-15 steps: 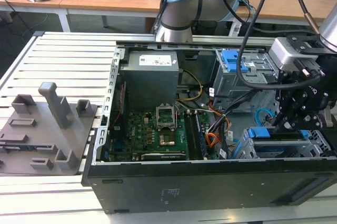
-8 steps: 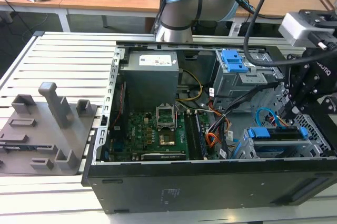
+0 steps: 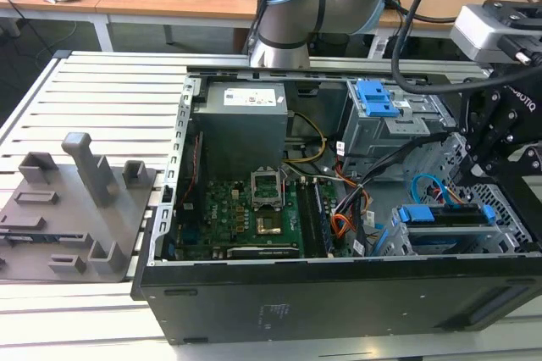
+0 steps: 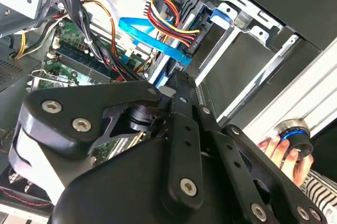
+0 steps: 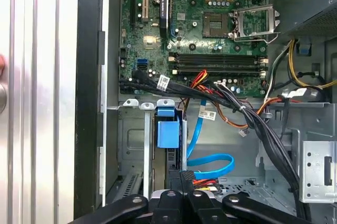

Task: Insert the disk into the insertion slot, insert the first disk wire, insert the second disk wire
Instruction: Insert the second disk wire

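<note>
The disk (image 3: 445, 230), silver in its blue carrier (image 5: 168, 132), sits inside the insertion slot (image 3: 501, 208), the low grey perforated cage at the case's corner on the exterior view's right. At the disk's rear end a black plug with red, yellow and black wires (image 4: 181, 32) is seated. A blue flat wire (image 5: 213, 162) loops round, and its end reaches my fingertips. My black gripper (image 5: 181, 177) hangs over that rear end, its fingers closed together on the blue wire's plug (image 4: 180, 62).
A taller grey cage with a blue latch (image 3: 377, 97) stands behind the slot. The motherboard (image 3: 246, 208) and power supply (image 3: 241, 119) are in the case. A thick black wire bundle (image 5: 247, 119) crosses near the cage. A person's hand (image 4: 274, 148) rests by a blue-ringed knob (image 4: 292, 132).
</note>
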Controlling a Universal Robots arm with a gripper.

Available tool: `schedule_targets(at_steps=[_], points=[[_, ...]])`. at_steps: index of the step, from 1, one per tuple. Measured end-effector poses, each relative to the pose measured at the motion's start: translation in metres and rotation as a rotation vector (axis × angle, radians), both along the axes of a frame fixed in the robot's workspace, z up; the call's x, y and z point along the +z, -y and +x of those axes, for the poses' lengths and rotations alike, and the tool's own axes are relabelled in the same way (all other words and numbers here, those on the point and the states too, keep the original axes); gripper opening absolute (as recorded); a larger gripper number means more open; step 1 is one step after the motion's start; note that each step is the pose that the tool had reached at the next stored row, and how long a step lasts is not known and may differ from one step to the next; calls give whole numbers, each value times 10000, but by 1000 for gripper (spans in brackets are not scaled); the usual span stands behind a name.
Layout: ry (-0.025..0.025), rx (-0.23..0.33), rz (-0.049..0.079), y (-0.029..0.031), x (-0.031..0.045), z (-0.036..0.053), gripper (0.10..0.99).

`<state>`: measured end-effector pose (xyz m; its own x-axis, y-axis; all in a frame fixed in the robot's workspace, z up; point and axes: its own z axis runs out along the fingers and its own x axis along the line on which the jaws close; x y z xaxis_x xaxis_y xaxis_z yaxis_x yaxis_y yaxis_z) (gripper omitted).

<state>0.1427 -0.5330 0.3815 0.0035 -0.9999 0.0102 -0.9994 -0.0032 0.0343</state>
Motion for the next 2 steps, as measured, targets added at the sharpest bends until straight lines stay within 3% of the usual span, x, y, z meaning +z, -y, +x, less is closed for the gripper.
schedule_targets(at_steps=[2], points=[[0,0,0,0,0,0,106]])
